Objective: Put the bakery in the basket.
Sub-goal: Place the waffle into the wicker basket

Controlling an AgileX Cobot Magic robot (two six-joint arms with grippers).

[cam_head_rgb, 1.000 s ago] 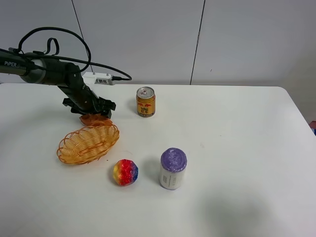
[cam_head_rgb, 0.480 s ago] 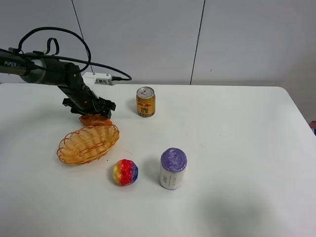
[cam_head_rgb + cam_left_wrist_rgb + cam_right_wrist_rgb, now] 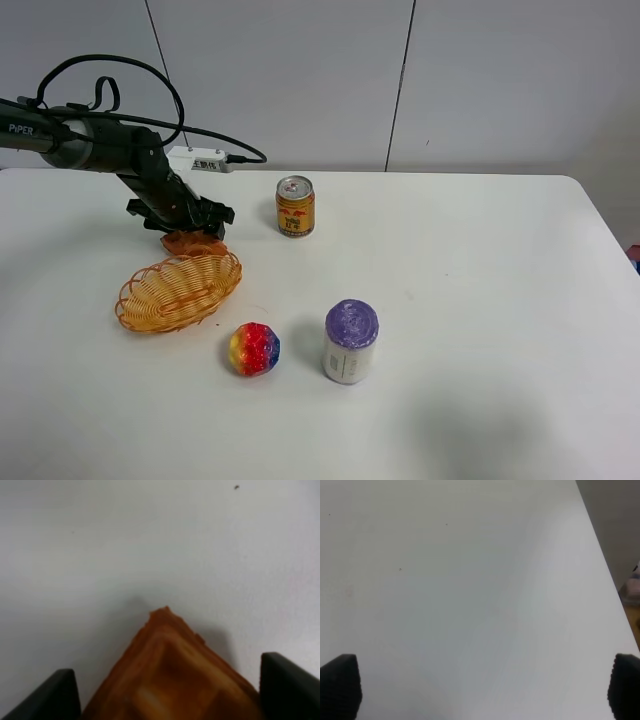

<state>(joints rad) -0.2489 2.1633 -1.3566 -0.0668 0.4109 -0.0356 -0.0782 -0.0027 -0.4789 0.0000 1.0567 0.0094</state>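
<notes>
left end effector point(image 3: 167, 687) grips waffle point(image 3: 192, 243) | right end effector point(image 3: 482, 687) open, idle | risk: waffle corner may catch basket point(image 3: 170, 295) far rim, dragging it

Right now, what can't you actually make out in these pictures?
- Waffle wedge: in the exterior high view the left gripper covers most of it; the left wrist view's edge cuts off its wide end.
- Whether the fingers press the wedge: contact lies at that edge.
- Right gripper: outside the exterior high view; only fingertips show in the right wrist view.
- Label on the white can: too small to read.
</notes>
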